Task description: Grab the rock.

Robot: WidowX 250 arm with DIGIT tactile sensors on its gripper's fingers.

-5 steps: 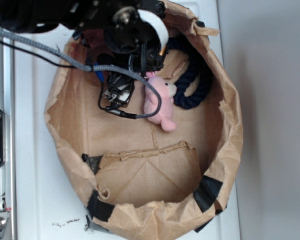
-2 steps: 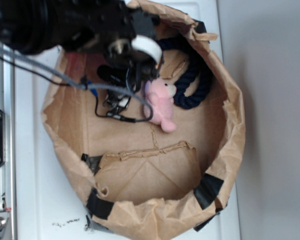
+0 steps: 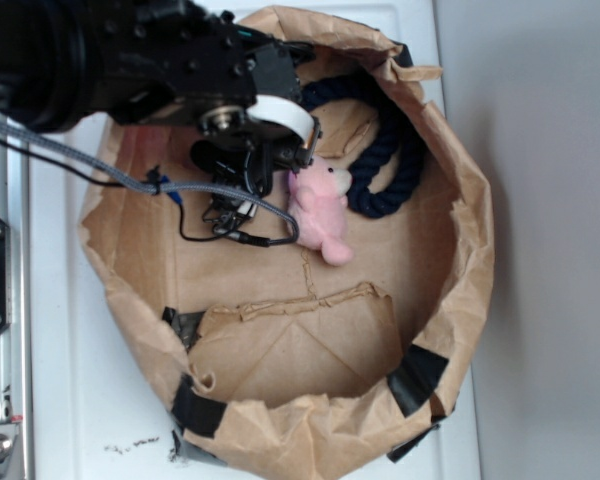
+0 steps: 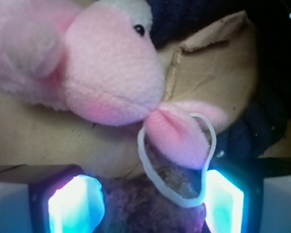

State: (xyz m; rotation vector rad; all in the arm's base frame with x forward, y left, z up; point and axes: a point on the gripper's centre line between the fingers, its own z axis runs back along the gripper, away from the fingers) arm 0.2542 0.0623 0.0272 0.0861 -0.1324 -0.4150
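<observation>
Lowered since before, hand (image 4: pixel 150 201) straddles rock (image 4: pixel 177 180) beside bunny (image 4: pixel 102 73).

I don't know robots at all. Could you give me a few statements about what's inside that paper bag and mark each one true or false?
1. The pink plush bunny lies inside the brown paper bag. True.
2. The dark rope is bright yellow. False: it is navy blue.
3. The rock sits between the gripper fingers, below the bunny's ear. True.
4. The bunny lies outside the bag on the white table. False: it is in the bag.
</observation>
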